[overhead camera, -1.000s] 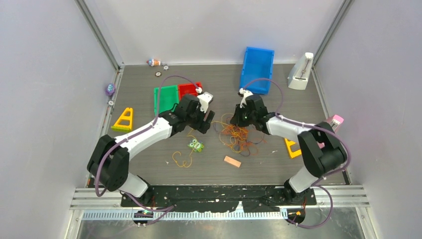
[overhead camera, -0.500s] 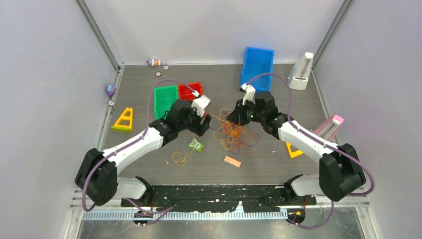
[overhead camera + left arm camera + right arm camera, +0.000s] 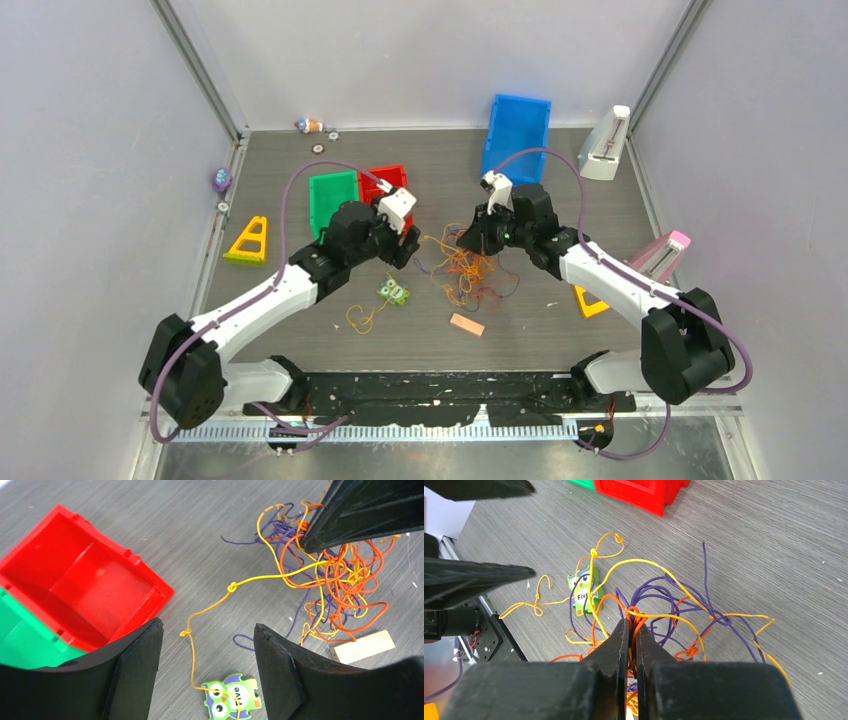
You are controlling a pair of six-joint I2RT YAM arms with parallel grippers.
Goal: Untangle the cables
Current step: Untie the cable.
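The cables [image 3: 465, 268] are a tangle of thin orange, yellow and purple strands at the table's middle, also in the left wrist view [image 3: 332, 575] and the right wrist view [image 3: 674, 605]. My right gripper [image 3: 468, 240] is shut on several orange strands [image 3: 633, 622] and holds the bundle lifted. One yellow strand [image 3: 230, 587] with knots runs out to the left, over a green owl puzzle piece [image 3: 232, 697]. My left gripper [image 3: 405, 243] is open and empty, its fingers [image 3: 135, 670] apart above that strand and the owl piece [image 3: 393, 292].
A red bin [image 3: 383, 183] and a green bin [image 3: 333, 198] stand behind the left gripper. A blue bin [image 3: 516, 138] is at the back. A tan block [image 3: 466, 324] lies near the front. Yellow triangles [image 3: 248, 240] sit at both sides.
My left gripper has risen, still beside the tangle. My right gripper has risen with the strands, pulling the tangle up and stretching it.
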